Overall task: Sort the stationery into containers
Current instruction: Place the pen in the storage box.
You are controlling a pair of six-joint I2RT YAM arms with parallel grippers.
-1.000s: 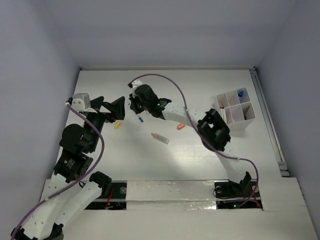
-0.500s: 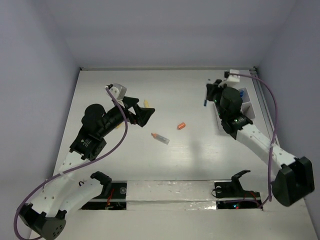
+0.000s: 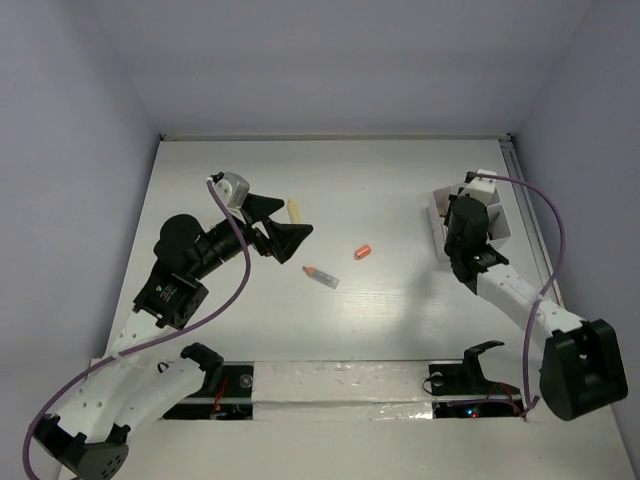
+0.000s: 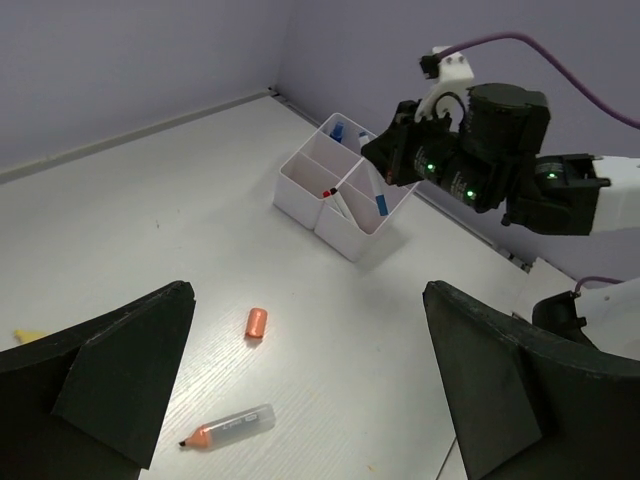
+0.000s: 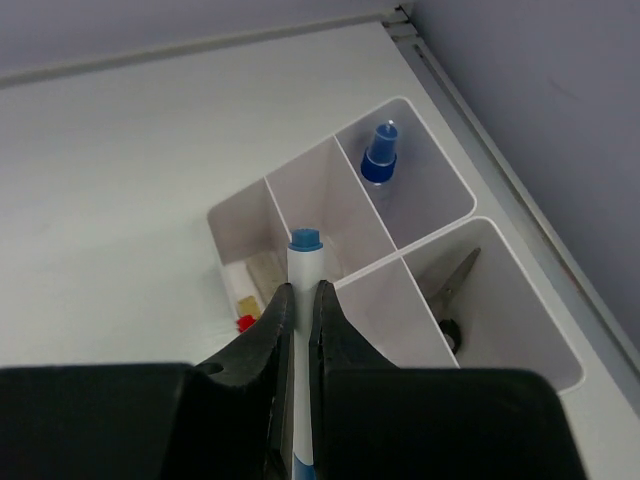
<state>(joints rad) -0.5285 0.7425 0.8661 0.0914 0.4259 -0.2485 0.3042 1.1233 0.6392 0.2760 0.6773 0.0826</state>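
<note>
My right gripper (image 5: 300, 300) is shut tight on the blue-tipped pen (image 5: 303, 262), which stands upright between the jaws with its blue end pointing away from me. Directly beneath and ahead of it lies the organizer box (image 5: 560, 365). The pen seems to hang over the divider beside the middle compartment, though from the wrist view I cannot tell which cell it lines up with. Farther ahead, a blue-capped item (image 5: 378, 160) stands in the far compartment. The scissors (image 5: 452, 288) lie in the cell to my right, and the red-capped pen (image 5: 243, 322) sits in the one to my left.

I judge this to be the drop-off step. The next move calls for centring the tip over one cell, lowering, then parting the jaws.

My left gripper (image 4: 308, 300) hangs with its jaws spread wide, holding nothing. Far below and ahead of them lies the orange cap (image 4: 257, 322), with the orange-tipped crayon (image 4: 228, 427) nearer to me. Either looks ready for a descent and pinch.
</note>
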